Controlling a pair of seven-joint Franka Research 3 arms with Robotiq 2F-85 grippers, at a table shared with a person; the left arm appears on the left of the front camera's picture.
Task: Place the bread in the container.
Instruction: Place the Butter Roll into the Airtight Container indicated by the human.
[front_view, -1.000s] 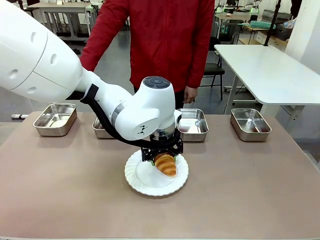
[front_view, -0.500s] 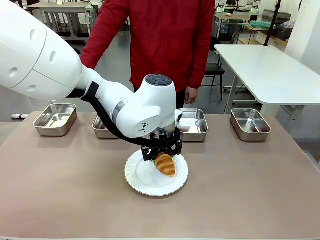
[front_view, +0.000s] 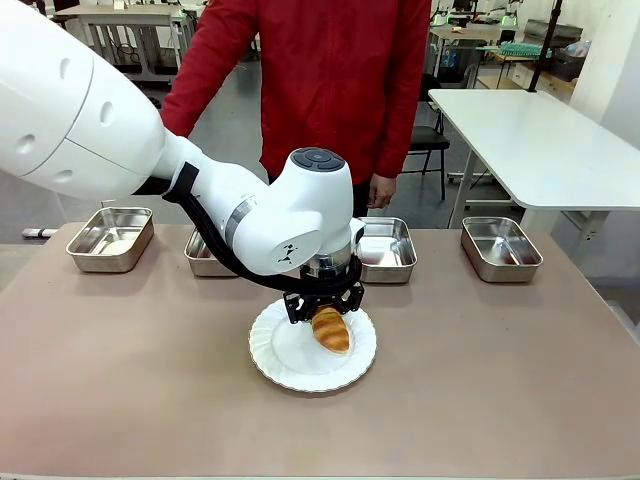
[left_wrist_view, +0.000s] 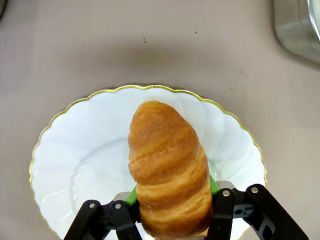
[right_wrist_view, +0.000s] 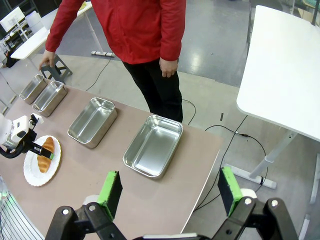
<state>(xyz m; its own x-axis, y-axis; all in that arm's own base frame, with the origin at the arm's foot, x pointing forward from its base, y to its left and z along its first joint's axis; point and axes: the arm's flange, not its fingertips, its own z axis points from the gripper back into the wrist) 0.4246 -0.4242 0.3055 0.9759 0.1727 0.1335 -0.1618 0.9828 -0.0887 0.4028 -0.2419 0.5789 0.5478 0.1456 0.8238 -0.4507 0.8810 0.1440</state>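
Observation:
The bread (front_view: 331, 330), a golden-brown croissant, lies on a round white plate (front_view: 290, 358) at the table's middle. My left gripper (front_view: 323, 306) reaches down from above and is shut on the croissant's far end. In the left wrist view the green pads (left_wrist_view: 214, 186) press both sides of the bread (left_wrist_view: 167, 160) over the plate (left_wrist_view: 85, 145). Several alike steel containers stand in a row at the far edge; the nearest (front_view: 386, 247) is just behind the plate. My right gripper (right_wrist_view: 170, 192) hangs open, high above the table's right end, holding nothing.
A person in a red top stands at the far side, one hand (front_view: 380, 188) hanging above the row of pans. Other pans (front_view: 200, 258) sit at far left (front_view: 110, 238), behind my arm and at far right (front_view: 501, 247). A white table (front_view: 540, 140) stands beyond.
The left gripper's jaws have closed in on the bread. The arm and the croissant have hardly moved on the plate.

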